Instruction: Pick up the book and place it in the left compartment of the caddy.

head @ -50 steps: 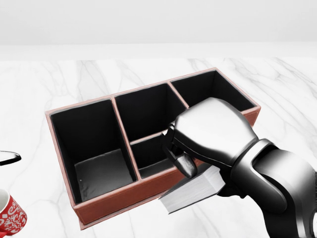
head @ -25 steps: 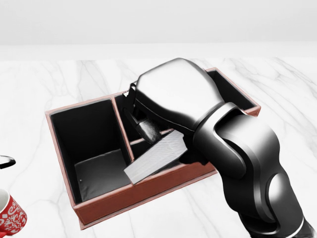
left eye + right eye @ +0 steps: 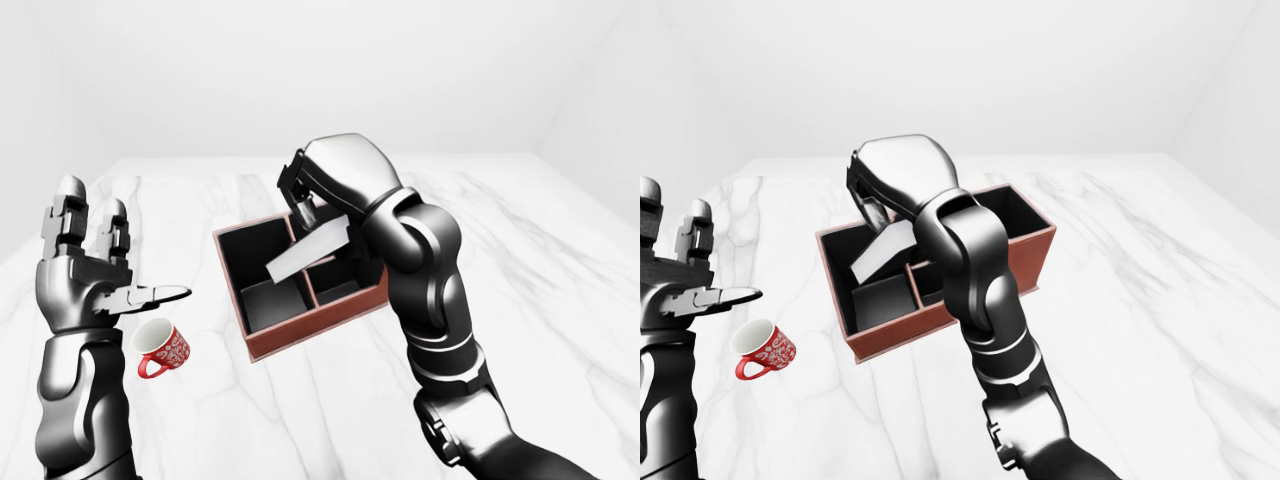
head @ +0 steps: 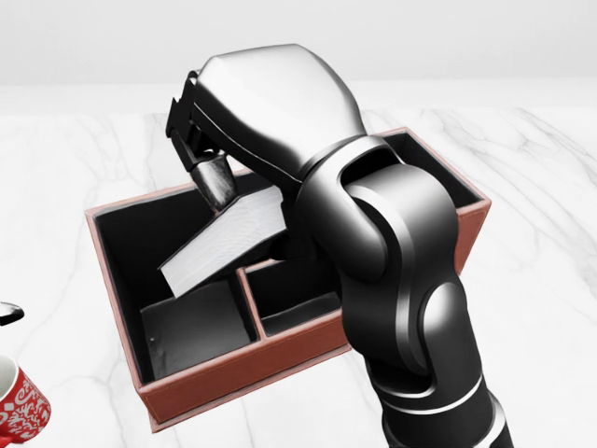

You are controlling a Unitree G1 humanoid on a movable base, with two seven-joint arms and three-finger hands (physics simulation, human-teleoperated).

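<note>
The right hand [image 4: 219, 163] grips the book [image 4: 224, 245], tilted, above the caddy's [image 4: 280, 359] left compartment. The left hand [image 3: 90, 275] is raised with fingers spread, holding nothing, above a red mug [image 3: 162, 350] on the worktop [image 3: 560, 300].

Bright, even, diffuse light in a sharp simulator render, no blur or edge distortion. Soft highlights gleam on the glossy black-and-silver right robot arm [image 4: 401, 271]. The reddish-brown caddy's dark compartments [image 4: 191, 327] sit in shadow.
</note>
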